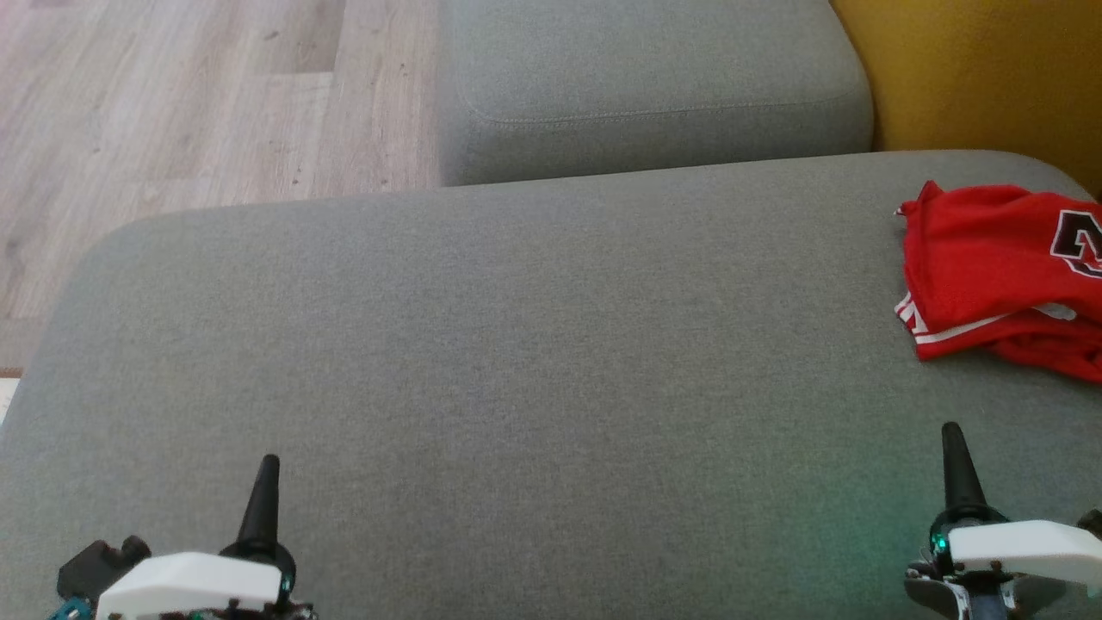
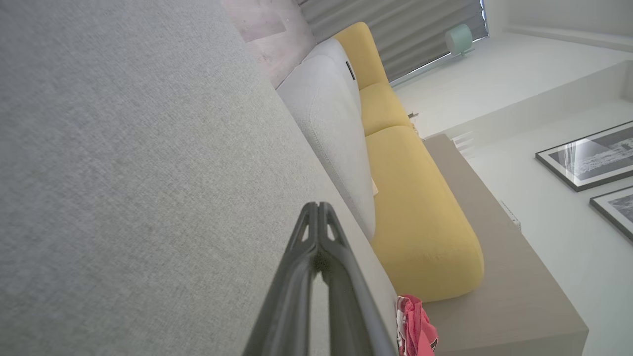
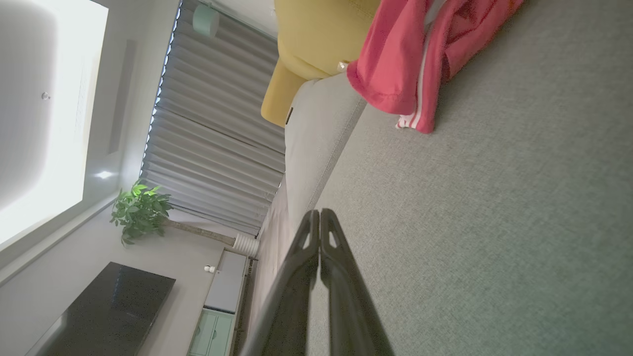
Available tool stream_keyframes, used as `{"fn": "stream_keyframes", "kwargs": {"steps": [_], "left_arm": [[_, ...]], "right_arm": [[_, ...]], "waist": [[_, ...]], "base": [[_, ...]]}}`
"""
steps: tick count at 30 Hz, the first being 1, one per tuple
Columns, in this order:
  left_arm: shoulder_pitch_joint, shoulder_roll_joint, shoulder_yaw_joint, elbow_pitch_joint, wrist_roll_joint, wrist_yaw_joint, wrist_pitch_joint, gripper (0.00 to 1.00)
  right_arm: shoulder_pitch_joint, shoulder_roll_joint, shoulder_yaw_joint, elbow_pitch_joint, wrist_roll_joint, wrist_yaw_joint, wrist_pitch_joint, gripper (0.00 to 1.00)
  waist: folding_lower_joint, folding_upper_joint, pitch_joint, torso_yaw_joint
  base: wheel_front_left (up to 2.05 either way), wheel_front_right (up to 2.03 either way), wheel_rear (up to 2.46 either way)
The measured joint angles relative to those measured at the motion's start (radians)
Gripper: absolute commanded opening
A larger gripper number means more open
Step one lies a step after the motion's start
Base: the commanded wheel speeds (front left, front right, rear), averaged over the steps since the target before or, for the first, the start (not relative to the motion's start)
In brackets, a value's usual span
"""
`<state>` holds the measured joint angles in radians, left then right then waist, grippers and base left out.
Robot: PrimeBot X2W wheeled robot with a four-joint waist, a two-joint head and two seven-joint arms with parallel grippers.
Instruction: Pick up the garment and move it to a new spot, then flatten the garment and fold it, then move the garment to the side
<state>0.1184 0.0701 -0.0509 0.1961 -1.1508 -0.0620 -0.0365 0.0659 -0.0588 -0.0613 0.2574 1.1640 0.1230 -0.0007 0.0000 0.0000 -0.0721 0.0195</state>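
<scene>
On the near edge of the grey seat, the two arms sit low and level, one at each end. The left gripper is over the seat's near left corner, its white wrist housing at the bottom of the head view and its dark fingers pointing straight across the seat toward the back. The fingers are pressed together into a single thin spike; the left wrist view shows their tips meeting with nothing between them. The right gripper is over the seat's near right part in the same pose, fingers pointing toward the back. Its fingers are also together and empty, tips touching in the right wrist view. Both grippers are just above the seat fabric; whether they touch it cannot be told.

The garment lies on the seat's far right end, beyond the right gripper and well apart from it. It is a red sports shirt, roughly folded into a compact bundle, its upper side mostly smooth. White stripes run along the hem nearest the seat's middle, and part of a dark figure outlined in white shows on its upper side. The right edge of the head view cuts it off. From the right wrist it reads pinkish red, folded, with the striped hem hanging toward the seat.

Behind the seat stand a grey cushion and, next to the garment's end, a yellow cushion. A pale wooden floor runs past the seat's left end.
</scene>
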Motion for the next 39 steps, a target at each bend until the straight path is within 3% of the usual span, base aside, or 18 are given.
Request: {"fn": "stream_keyframes", "kwargs": {"steps": [39], "left_arm": [[-0.169,-0.003,0.088,0.074,-0.486,-0.062,0.114,0.00]], "right_arm": [[-0.125,0.012,-0.073,0.018,0.434,0.000,0.108,0.00]], "waist": [[0.0000,0.0000,0.075,-0.020]], "base": [[0.00,0.00,0.00]]}}
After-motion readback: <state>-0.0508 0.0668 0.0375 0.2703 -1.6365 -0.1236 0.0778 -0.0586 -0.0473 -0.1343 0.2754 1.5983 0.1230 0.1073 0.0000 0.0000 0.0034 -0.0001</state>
